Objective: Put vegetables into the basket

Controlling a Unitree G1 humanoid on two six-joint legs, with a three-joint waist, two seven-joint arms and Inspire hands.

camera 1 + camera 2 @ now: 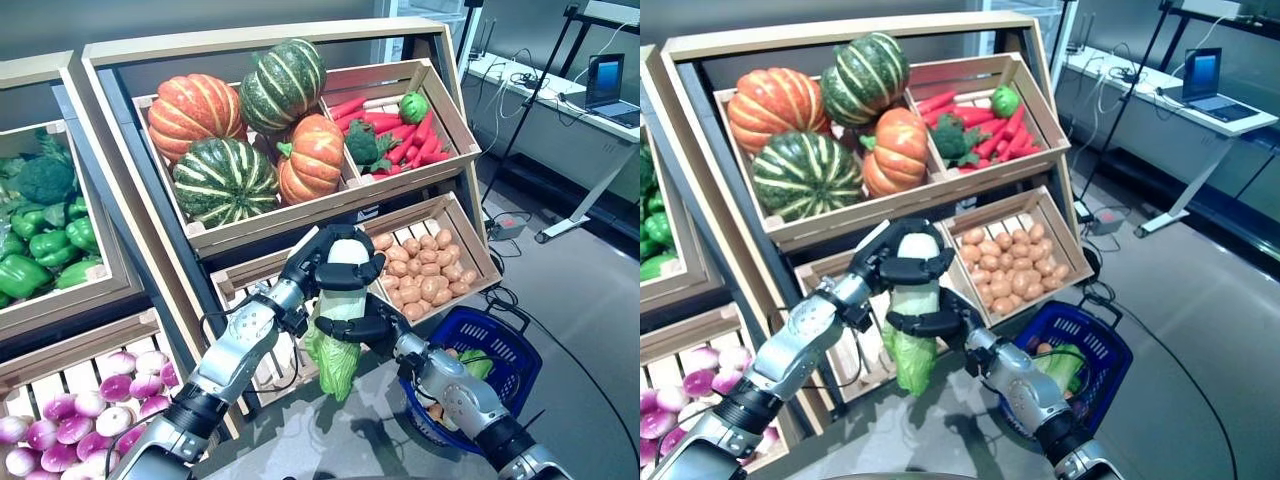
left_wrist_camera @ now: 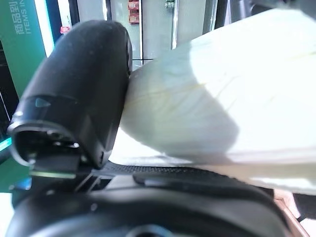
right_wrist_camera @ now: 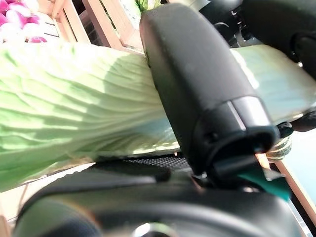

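pale green and white napa cabbage (image 1: 340,320) held up in both hands, in front of the wooden crate shelves (image 1: 262,228)

left hand (image 1: 330,262) is curled round its white top end and right hand (image 1: 357,328) is wrapped round the middle, leafy tip hanging down. blue plastic basket (image 1: 505,352) sits on the floor just right of it, some veg already inside.
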